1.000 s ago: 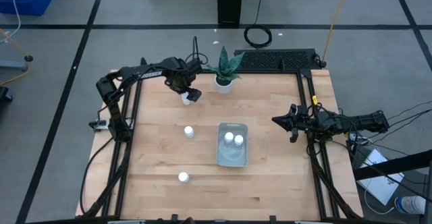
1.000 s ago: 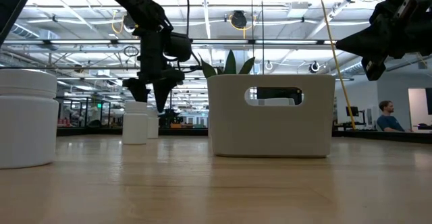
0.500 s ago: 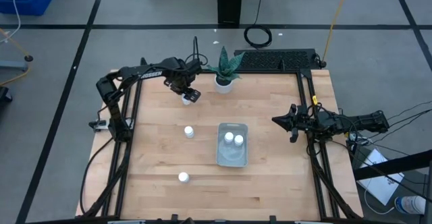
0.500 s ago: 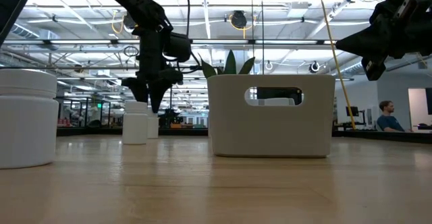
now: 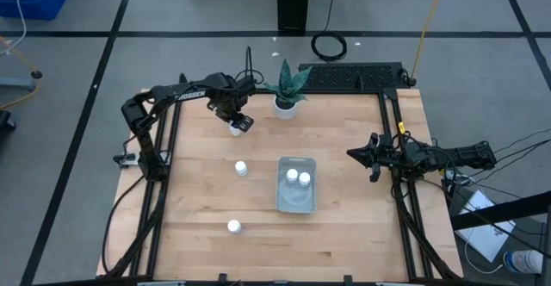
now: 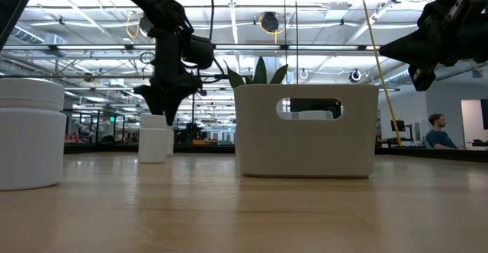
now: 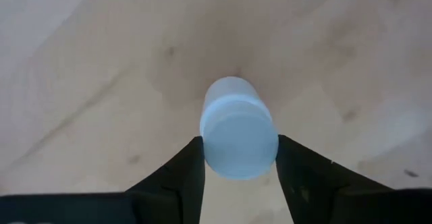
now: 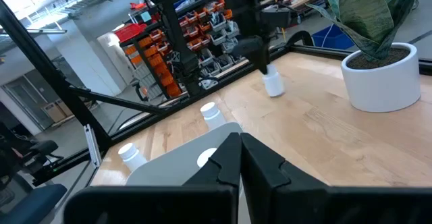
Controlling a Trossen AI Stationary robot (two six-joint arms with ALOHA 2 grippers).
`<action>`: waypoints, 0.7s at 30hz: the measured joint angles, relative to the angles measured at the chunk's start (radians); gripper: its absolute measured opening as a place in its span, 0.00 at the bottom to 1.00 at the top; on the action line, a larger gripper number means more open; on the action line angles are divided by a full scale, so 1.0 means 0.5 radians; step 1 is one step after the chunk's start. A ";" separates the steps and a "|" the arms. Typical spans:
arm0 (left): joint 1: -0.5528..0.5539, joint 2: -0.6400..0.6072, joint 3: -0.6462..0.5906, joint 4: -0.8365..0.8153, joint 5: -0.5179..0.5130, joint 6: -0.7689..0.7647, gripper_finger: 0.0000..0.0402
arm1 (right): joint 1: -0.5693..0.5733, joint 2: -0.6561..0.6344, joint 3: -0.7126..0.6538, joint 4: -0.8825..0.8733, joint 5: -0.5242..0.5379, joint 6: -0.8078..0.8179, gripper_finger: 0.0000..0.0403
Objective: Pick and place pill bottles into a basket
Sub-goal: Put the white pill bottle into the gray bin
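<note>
From above, the left gripper (image 5: 238,124) is seen at about 11 o'clock from the table's middle, lowered over a pill bottle (image 5: 235,128) just beside the potted plant (image 5: 285,88). The basket (image 5: 296,202) lies near the middle of the table (image 5: 344,139), with two bottles (image 5: 298,177) inside its far end. A third bottle (image 5: 241,168) stands at 9 o'clock from the basket, and a fourth (image 5: 233,226) at about 8 o'clock from it. The right gripper (image 5: 355,154) is parked at 3 o'clock, above the table's edge.

At table height, the left gripper (image 6: 165,110) is seen pointing down onto a distant bottle (image 6: 155,137); a near bottle (image 6: 30,133) fills the 9 o'clock side, and the basket (image 6: 305,131) stands in the middle. A person (image 6: 437,131) sits far behind at 3 o'clock.

In the left wrist view, the two fingers (image 7: 177,180) are pressed against either side of the bottle (image 7: 237,129), which is gripped by its cap.

In the right wrist view, the fingers (image 8: 223,163) are seen pressed together with nothing between them; beyond them the basket's rim (image 8: 175,158) and the plant pot (image 8: 379,75) are shown.
</note>
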 joint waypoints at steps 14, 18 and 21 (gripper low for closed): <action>-0.137 -0.512 0.001 -0.117 0.377 -0.225 0.40 | 0.000 -0.001 0.000 0.000 0.000 0.000 0.00; -0.263 -0.615 0.054 -0.140 0.448 -0.328 0.41 | 0.000 -0.001 0.000 0.000 0.000 -0.001 0.00; -0.387 -0.633 0.170 -0.140 0.458 -0.413 0.40 | 0.000 -0.001 0.000 0.000 0.000 -0.001 0.00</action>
